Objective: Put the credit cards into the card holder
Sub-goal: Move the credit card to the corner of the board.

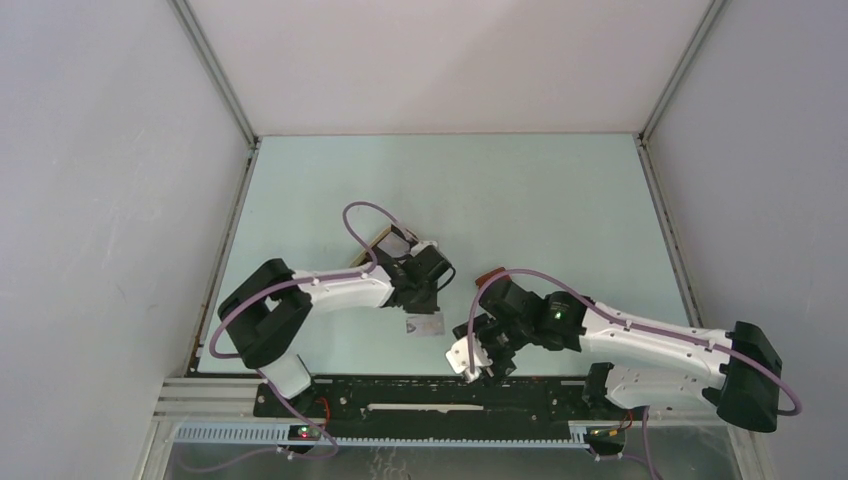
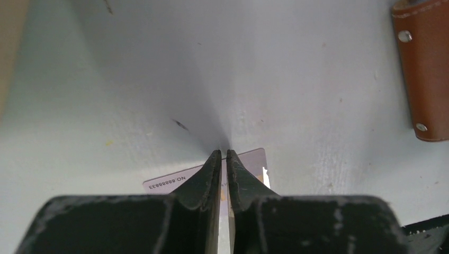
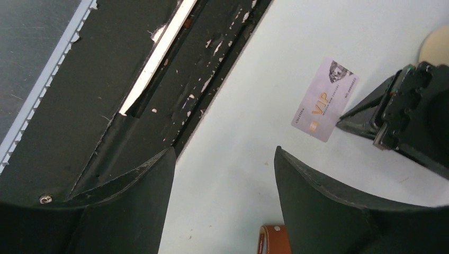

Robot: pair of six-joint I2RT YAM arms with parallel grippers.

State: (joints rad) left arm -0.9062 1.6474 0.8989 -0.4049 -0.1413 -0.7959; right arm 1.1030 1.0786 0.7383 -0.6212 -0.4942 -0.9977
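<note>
Top view: my left gripper (image 1: 430, 300) is down over a card (image 1: 425, 326), with the holder (image 1: 488, 277) nearby.
Left wrist: the jaws are almost closed on the flat card. I cannot tell if they grip it, and it may slip.
Right wrist: my right gripper (image 3: 225, 153) gapes, empty.

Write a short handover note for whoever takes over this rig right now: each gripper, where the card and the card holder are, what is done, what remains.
Left gripper: jaws almost together, tips at the far edge of the VIP card, which lies flat on the table. Whether it has a grip is unclear.
Right gripper: open, empty, over the table's near edge.
Card holder: on the table, right of the card, apart from it.
Done: no card is seen in the holder.
Left: lift this card and slot it in. Another card seems to be in the tray behind the left gripper.
</note>
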